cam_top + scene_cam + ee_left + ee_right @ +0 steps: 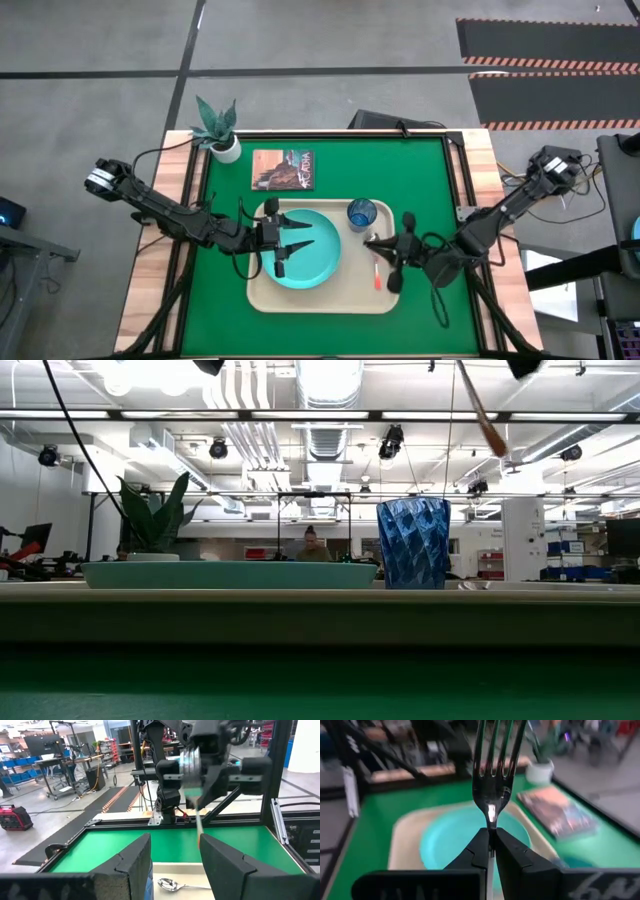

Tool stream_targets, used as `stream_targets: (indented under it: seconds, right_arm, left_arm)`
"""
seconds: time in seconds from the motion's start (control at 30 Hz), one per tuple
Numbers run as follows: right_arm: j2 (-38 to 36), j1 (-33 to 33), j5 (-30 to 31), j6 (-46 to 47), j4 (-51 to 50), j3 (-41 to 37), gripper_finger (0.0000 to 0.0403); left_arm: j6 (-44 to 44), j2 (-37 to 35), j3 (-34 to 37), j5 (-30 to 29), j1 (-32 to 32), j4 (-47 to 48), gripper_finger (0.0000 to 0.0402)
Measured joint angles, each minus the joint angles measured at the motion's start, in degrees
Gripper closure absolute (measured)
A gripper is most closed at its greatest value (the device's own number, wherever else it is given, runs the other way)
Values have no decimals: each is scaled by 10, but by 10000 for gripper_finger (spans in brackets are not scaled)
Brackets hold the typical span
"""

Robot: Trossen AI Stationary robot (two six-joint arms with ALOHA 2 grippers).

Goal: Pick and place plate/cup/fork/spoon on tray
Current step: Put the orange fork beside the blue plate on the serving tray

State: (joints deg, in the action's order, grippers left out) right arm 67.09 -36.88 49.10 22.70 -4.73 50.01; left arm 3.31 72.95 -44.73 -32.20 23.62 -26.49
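The beige tray (330, 298) lies at the table's middle. On it rest the turquoise plate (318, 262), the dark blue cup (362, 214) (413, 544) and the spoon (171, 884), whose red-orange handle (376, 278) points toward the near edge. My left gripper (290, 247) (175, 845) hovers open and level over the plate, with nothing between its fingers. My right gripper (372, 241) (491, 832) is above the tray's right part, near the cup, shut on the fork (495, 765). The fork's handle (485, 415) shows slanting at the top of the low view. My right gripper pinches the fork's silver neck (491, 819), just below the tines, between its two fingertips. The fingers come from the table's right, nearly level. The tines stick up above the fingertips. The fork is lifted clear of the tray.
A white pot with a green plant (222, 140) stands at the far left corner. A brown picture card (284, 168) lies beside it on the green mat (420, 170). A black frame and wooden borders run round the mat. A person (311, 545) shows far off in the room.
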Motion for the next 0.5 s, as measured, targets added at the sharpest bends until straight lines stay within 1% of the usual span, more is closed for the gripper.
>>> stream_targets:
  seconds: [0.07, 0.2, 0.33, 0.5]
  right_arm:
    - [8, 0, 0, -56, 74, -7, 390]
    - [29, 0, -1, -151, 188, -13, 390]
    - [58, 0, -14, -218, 262, -14, 390]
    - [95, 1, -15, -267, 339, -14, 390]
  left_arm:
    - [0, 0, 0, 0, 0, 0, 246]
    - [0, 0, 0, 0, 0, -5, 246]
    - [0, 0, 0, 1, 0, -12, 246]
    - [-1, 0, 0, 7, 1, -15, 246]
